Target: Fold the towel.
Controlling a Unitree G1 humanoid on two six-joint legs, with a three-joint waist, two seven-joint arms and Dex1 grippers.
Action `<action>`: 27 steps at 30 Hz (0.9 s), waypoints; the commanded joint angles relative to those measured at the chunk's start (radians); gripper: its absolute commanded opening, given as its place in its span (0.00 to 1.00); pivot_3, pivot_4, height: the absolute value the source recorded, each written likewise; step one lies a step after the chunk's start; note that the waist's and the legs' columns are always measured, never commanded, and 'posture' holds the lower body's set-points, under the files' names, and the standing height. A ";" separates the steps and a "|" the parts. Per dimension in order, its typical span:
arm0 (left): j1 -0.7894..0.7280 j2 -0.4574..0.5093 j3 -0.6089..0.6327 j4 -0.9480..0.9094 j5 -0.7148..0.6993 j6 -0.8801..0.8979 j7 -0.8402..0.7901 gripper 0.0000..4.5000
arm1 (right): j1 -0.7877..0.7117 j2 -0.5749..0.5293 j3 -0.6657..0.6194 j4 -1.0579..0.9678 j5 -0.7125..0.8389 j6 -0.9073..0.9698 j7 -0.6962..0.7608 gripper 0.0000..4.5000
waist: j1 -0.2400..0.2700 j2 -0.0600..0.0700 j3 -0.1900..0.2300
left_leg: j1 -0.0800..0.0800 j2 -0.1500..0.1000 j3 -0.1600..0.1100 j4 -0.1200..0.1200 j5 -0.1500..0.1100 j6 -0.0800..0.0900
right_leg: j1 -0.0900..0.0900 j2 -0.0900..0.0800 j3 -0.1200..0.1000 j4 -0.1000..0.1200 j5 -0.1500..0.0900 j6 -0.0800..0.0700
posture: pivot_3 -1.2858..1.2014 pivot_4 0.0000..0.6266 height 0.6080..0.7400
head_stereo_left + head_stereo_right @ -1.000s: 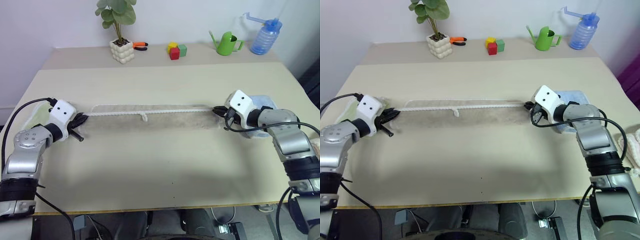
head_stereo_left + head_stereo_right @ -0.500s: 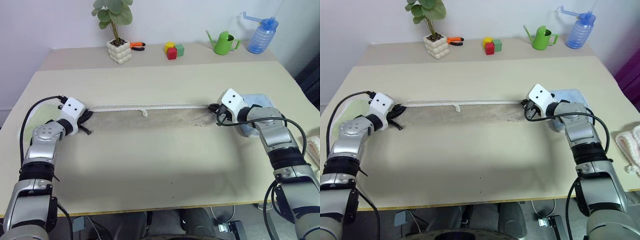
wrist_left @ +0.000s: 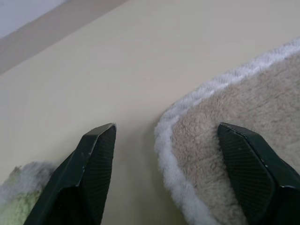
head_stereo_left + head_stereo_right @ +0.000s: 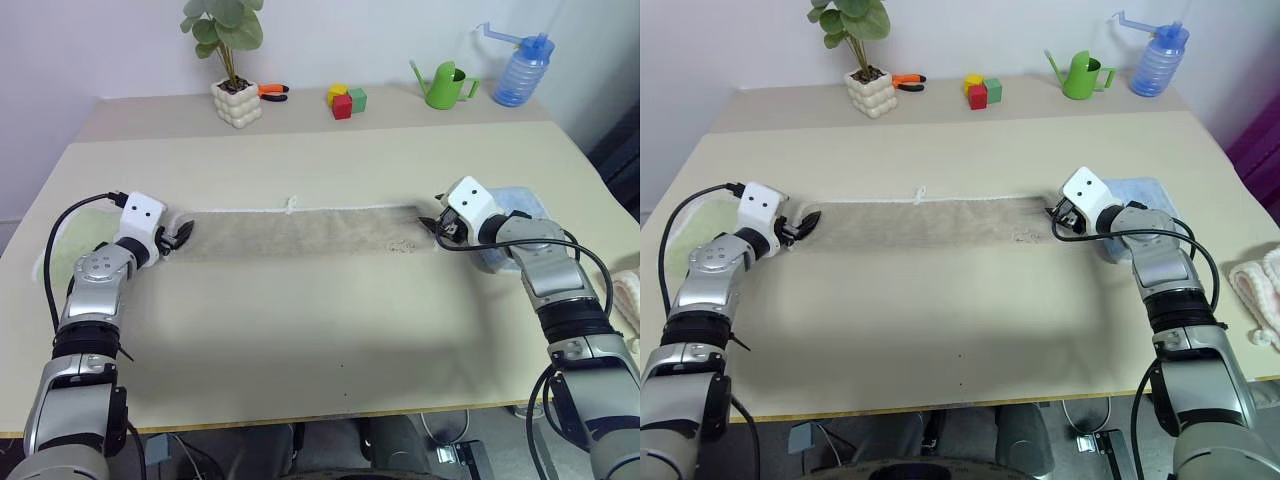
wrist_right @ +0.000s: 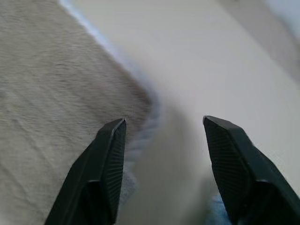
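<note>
The beige towel [image 4: 300, 228] lies flat on the table as a long narrow strip, its white corded edge along the far side with a small loop [image 4: 291, 205] sticking out. My left gripper [image 4: 180, 236] is open at the strip's left end. In the left wrist view its fingers [image 3: 96, 154] straddle the towel's rounded white corner [image 3: 243, 89] without gripping it. My right gripper [image 4: 438, 226] is open at the right end, and the towel's corner [image 5: 56, 70] lies by one of its fingers [image 5: 105, 159], untouched.
A pale green towel [image 4: 70, 250] lies beside my left arm and a light blue one [image 4: 520, 200] under my right arm. At the back stand a potted plant [image 4: 236, 100], orange pliers [image 4: 272, 90], toy blocks [image 4: 346, 100], a green watering can [image 4: 445, 85] and a blue spray bottle [image 4: 520, 75].
Both grippers have gone from shut to open and let go of the towel's ends. The stretched white edge has dropped flat onto the table, and the camera view has shifted slightly.
</note>
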 commanded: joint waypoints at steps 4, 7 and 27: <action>0.031 -0.003 0.068 -0.205 -0.084 0.004 -0.010 0.81 | 0.113 -0.035 -0.163 -0.273 0.164 0.144 0.052 0.80 | 0.002 0.000 0.000 | -0.001 0.000 0.000 0.000 0.000 0.000 | 0.000 0.000 0.000 0.000 0.000 0.000 | 0.52 0.24 0.94; 0.104 -0.011 0.047 -0.389 -0.126 0.055 -0.068 0.81 | 0.250 -0.033 -0.246 -0.490 0.307 0.323 0.086 0.99 | 0.003 0.000 0.000 | -0.001 0.000 -0.001 0.001 0.000 0.000 | 0.000 0.000 0.000 -0.001 0.000 0.000 | 0.52 0.24 0.94; 0.281 -0.130 -0.237 -0.995 -0.304 0.397 -0.254 0.81 | 0.358 0.514 -0.544 -0.838 0.776 1.107 -0.644 0.99 | 0.003 0.002 -0.002 | 0.002 0.000 -0.001 0.000 -0.004 0.006 | 0.002 0.001 0.001 0.001 0.000 0.000 | 0.52 0.24 0.94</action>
